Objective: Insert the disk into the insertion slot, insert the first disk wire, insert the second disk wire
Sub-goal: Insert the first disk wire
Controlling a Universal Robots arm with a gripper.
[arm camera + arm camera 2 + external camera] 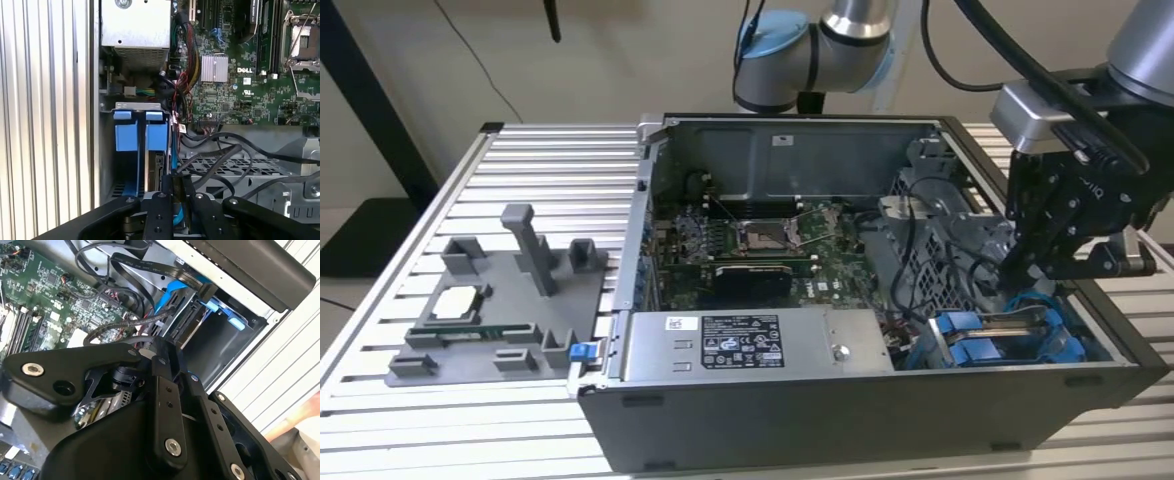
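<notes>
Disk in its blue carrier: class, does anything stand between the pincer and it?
Nothing blocks it in the first wrist view: the pincer hangs by the disk, seated in the insertion slot. A thin blue wire runs along the disk to the pincer; black cables loop off to one side.

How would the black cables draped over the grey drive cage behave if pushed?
Likely floppy: the black cables sag in loose curves across the drive cage. Probably light enough to slide aside, but since they cross one another, several might move at once.
</notes>
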